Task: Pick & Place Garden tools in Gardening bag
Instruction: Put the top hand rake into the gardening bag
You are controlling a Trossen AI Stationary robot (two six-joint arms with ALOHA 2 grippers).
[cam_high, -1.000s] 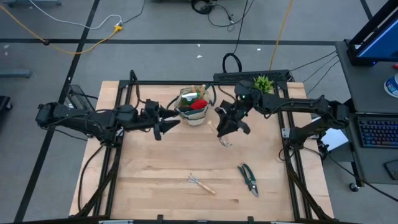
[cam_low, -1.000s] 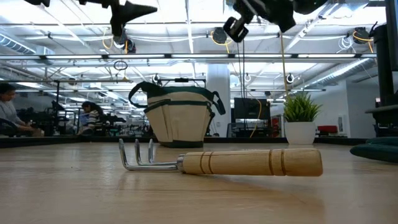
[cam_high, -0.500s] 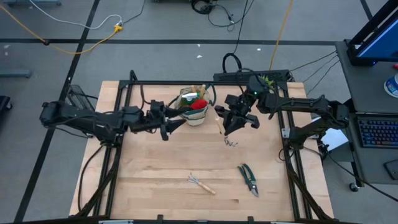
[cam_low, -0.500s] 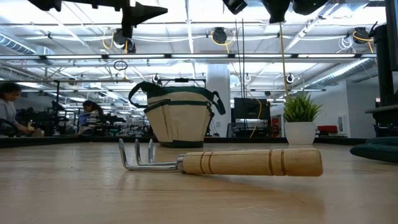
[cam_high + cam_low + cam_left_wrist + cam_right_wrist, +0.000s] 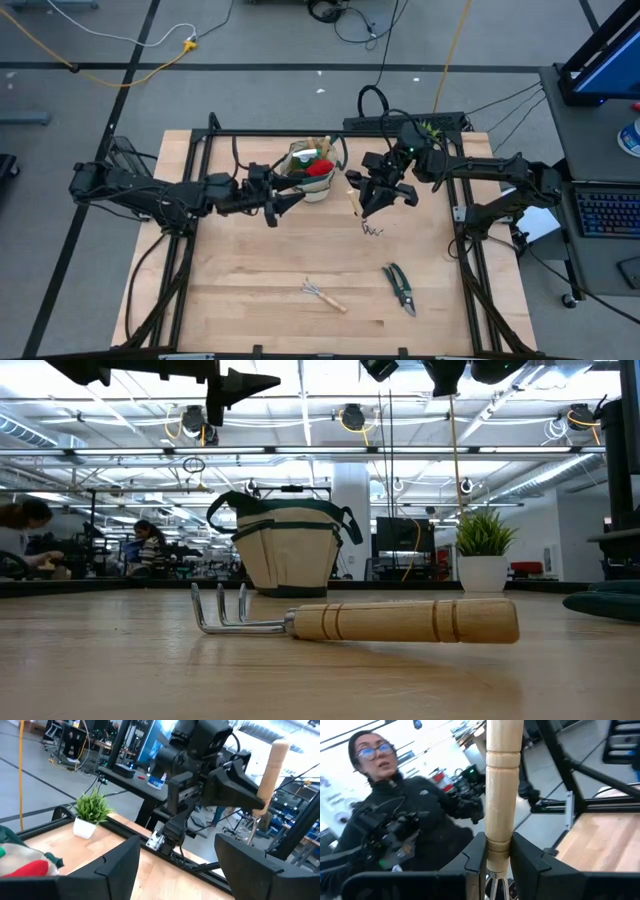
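Note:
The beige gardening bag (image 5: 311, 172) with green trim stands at the table's far middle, a red glove and other tools showing in its mouth; the low view shows the bag (image 5: 288, 547) upright. My right gripper (image 5: 374, 197) hovers to the bag's right, shut on a wooden-handled tool (image 5: 356, 203) whose metal head (image 5: 372, 230) hangs below. My left gripper (image 5: 294, 199) is open just left of and nearer than the bag, holding nothing. A hand rake (image 5: 324, 295) and pruning shears (image 5: 400, 288) lie flat on the near table. My right gripper pinches the tool's wooden handle at its lower end (image 5: 498, 847), just above the metal shank, between its two fingers. The fingers (image 5: 527, 862) reach in level, across the handle. The tool is lifted clear and nearly upright, handle (image 5: 272, 770) up, metal head down.
A small potted plant (image 5: 424, 133) stands at the far right, behind my right arm. The black frame rails (image 5: 200, 160) run along the table's far and side edges. A person (image 5: 395, 820) stands beyond the table. Bare wood lies between the bag and the rake.
My right gripper has risen and rolled at the wrist, bringing the tool from slanted to nearly upright and lifting it higher above the table. My left gripper has moved toward the table's right, closer to the bag, staying open.

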